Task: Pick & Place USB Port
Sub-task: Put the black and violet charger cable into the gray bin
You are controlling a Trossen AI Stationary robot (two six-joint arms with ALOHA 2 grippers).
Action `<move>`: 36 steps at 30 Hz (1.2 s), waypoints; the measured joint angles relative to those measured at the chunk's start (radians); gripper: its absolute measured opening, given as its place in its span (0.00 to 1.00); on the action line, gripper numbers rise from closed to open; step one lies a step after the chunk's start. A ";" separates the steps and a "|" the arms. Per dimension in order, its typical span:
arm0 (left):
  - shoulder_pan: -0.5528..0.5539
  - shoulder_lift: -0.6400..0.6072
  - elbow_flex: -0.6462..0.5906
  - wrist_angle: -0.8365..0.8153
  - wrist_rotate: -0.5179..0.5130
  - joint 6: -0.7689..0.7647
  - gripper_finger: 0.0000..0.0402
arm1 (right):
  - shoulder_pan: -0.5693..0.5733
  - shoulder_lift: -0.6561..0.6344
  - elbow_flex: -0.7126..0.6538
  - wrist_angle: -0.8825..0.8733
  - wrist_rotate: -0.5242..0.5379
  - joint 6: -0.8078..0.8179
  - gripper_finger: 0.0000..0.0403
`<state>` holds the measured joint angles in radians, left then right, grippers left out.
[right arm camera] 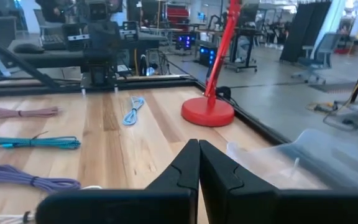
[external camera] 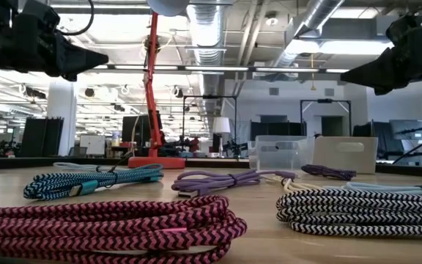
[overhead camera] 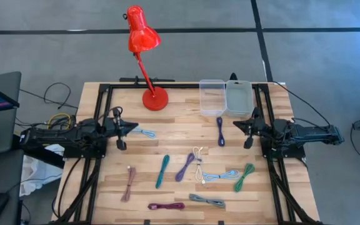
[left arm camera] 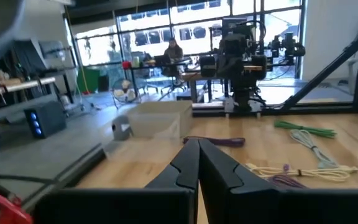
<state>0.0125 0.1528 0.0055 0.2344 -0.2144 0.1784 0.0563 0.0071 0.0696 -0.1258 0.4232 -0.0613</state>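
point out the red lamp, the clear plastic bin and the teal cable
red lamp (overhead camera: 155, 99): high view, on its round base
clear plastic bin (overhead camera: 212, 104): high view, on the bin's floor near its left wall
teal cable (overhead camera: 162, 171): high view, on the middle of the bundled cable

Counted on the tabletop (overhead camera: 180, 125): 1 pale blue cable (overhead camera: 145, 132), 1 dark purple cable (overhead camera: 220, 131), 1 teal cable (overhead camera: 162, 171), 1 lilac cable (overhead camera: 185, 167), 1 cream cable (overhead camera: 197, 164), 1 blue-grey cable (overhead camera: 220, 175), 1 green cable (overhead camera: 244, 177), 1 dusty pink cable (overhead camera: 129, 183), 1 magenta cable (overhead camera: 166, 205), 1 grey cable (overhead camera: 207, 200). 10 coils in all. 1 clear plastic container and 1 opaque grey-beige one side by side at the far edge. 1 red desk lamp (overhead camera: 144, 37).
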 joint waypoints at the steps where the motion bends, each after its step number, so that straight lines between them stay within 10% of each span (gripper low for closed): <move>1: 0.000 0.000 0.000 0.008 0.000 0.004 0.01 | 0.000 0.000 0.000 0.002 0.000 -0.011 0.00; 36: 0.000 0.000 0.008 0.078 0.085 -0.112 0.01 | 0.002 -0.001 0.058 0.002 -0.083 0.079 0.00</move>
<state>0.0126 0.1526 0.0140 0.3126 -0.1299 0.0662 0.0582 0.0063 0.1280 -0.1236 0.3405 0.0177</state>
